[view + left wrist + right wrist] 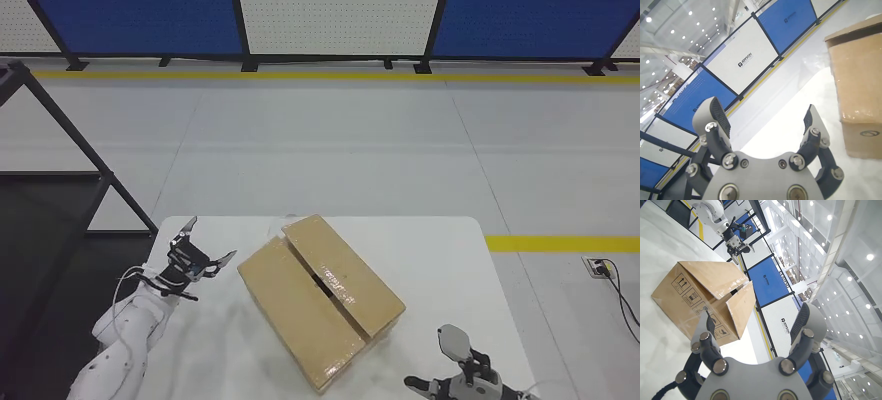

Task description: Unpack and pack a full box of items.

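Big brown cardboard box (322, 300) sits mid white desk (440, 260), top flaps down, so unpacking not begun. Left gripper (208, 243) moves beside one end, right gripper (436, 362) near other. Both wide open, holding nothing, likely ready for flaps.

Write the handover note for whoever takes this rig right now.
Left gripper: open, empty, beside the cardboard box, not touching it.
Right gripper: open, empty, over the table by its near edge, on the box's other side, also clear of it.
Box: mid-table, top flaps folded down, centre seam slightly parted.
Done: nothing yet; the box is unopened.
Left: open the flaps, unpack the items, pack them back.
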